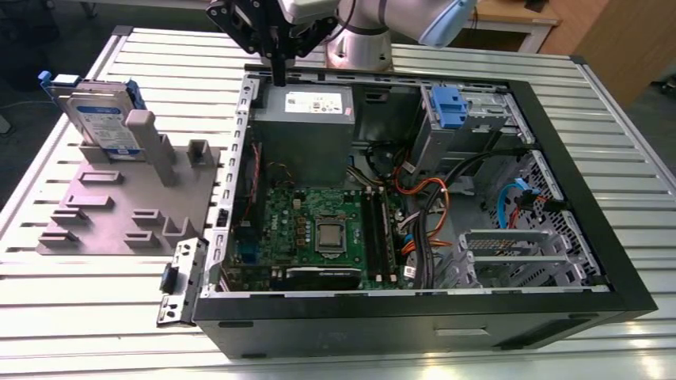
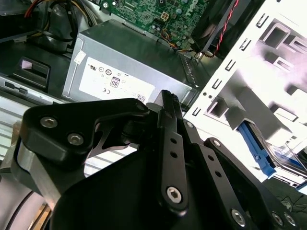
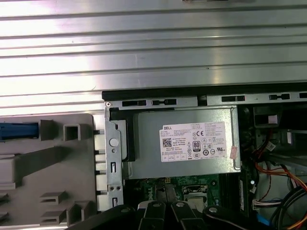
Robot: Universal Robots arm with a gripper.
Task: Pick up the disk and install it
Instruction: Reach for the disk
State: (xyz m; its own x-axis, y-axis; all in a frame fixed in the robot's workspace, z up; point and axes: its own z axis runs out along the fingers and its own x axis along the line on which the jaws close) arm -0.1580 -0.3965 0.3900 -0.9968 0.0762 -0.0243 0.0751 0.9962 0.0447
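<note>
Since the disk [image 1: 100,119] stands untouched on the exterior view's left, the pick-up looks not yet begun. It sits upright on edge, label showing, slotted at the far end of a grey holder [image 1: 116,206] on the slatted tabletop [image 1: 74,309], with its blue frame along the top edge. Just right of the holder begins the open computer case [image 1: 423,313]. The hand [image 1: 278,77] hangs over the case's far left corner, above the grey power-supply box [image 1: 306,127], its fingers [image 2: 169,124] drawn together with nothing between them. So the disk lies to the hand's left and lower, well apart, with the case wall between. By my judgement a grasp calls for parted fingers, a crossing to the left, and a descent that straddles the disk's thin body without knocking the holder's posts. Farther right inside the case sit the drive cages [image 1: 476,119].
</note>
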